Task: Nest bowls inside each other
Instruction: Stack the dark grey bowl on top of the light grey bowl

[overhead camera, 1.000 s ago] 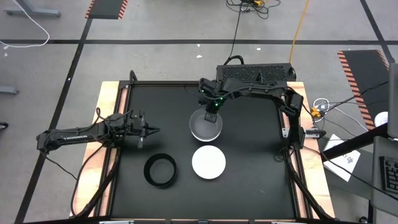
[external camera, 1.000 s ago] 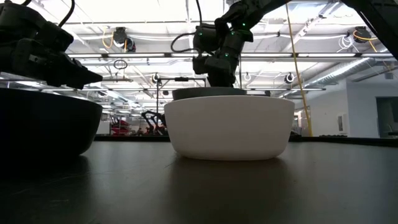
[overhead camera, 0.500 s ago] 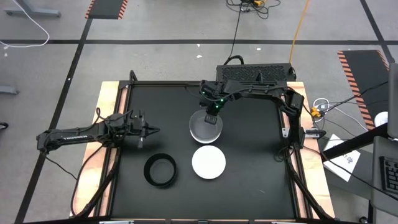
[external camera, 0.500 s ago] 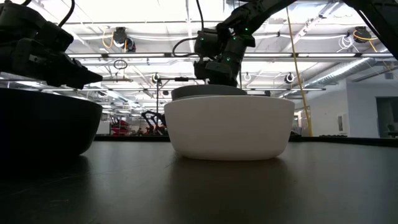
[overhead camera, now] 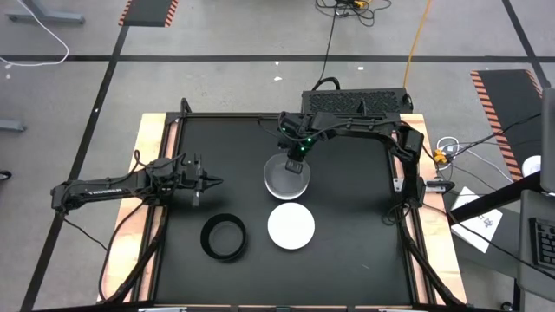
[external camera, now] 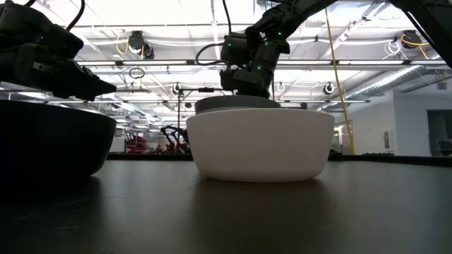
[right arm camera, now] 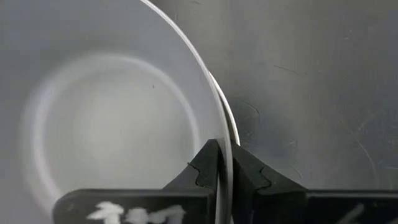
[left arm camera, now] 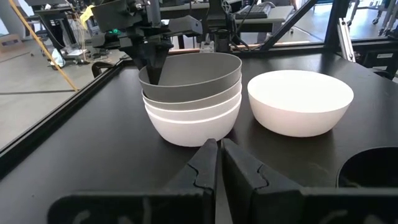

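Three places on the black table (overhead camera: pixel 347 199) hold bowls. Directly under the right gripper (overhead camera: pixel 296 160) sits a stack (left arm camera: pixel 191 102): a grey bowl (left arm camera: pixel 194 74) nested on white ones, and the wrist view shows the two fingers clenched on the grey bowl's rim, one finger inside, one outside. Just beyond that stack, toward the table's near edge, a single white bowl (overhead camera: pixel 290 226) stands apart from it. Beside the white bowl, and a little nearer the left arm's side, lies the black bowl (overhead camera: pixel 224 237). The left gripper (overhead camera: pixel 212 182) hovers above the table well to the side of the stack, pointing toward it, its fingers pressed together on nothing.
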### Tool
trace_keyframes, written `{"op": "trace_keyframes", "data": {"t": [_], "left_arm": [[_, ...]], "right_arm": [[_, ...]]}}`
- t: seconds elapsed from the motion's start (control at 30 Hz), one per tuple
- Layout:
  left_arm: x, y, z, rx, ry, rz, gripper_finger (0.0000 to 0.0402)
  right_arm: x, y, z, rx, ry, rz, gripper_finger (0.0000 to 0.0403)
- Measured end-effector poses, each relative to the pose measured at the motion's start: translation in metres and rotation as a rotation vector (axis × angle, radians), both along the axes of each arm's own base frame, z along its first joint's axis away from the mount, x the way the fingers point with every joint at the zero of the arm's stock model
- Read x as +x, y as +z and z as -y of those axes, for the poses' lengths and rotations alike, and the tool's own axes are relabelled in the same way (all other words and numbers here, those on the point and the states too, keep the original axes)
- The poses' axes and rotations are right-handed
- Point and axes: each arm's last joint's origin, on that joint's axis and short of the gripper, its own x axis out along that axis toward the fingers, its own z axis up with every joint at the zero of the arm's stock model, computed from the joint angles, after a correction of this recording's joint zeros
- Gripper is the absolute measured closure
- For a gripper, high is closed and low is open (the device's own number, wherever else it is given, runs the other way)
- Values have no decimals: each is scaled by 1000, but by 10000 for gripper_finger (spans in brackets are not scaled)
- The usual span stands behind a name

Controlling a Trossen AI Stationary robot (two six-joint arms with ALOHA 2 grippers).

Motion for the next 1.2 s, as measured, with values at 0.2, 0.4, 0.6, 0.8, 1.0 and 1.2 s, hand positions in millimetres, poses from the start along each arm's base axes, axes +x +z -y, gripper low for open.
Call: {"op": "trace_keyframes", "data": {"t": [0.2, 0.4, 0.6, 0.8, 1.0, 1.2], "left_arm": [[0, 0, 0, 0, 0, 0, 376], [0, 0, 0, 0, -1, 0, 376], [0, 0, 0, 0, -2, 0, 376], [0, 0, 0, -1, -3, 0, 376], [0, 0, 0, -2, -2, 0, 376], [0, 0, 0, -3, -2, 0, 376]], "right_arm": [[0, 0, -1, 15, 6, 6, 389], [0, 0, -2, 70, 24, 17, 375], [0, -1, -3, 87, 23, 18, 318], [0, -1, -3, 93, 6, 17, 264], [0, -1, -3, 89, 2, 15, 225], [1, -1, -6, 95, -15, 15, 205]]}}
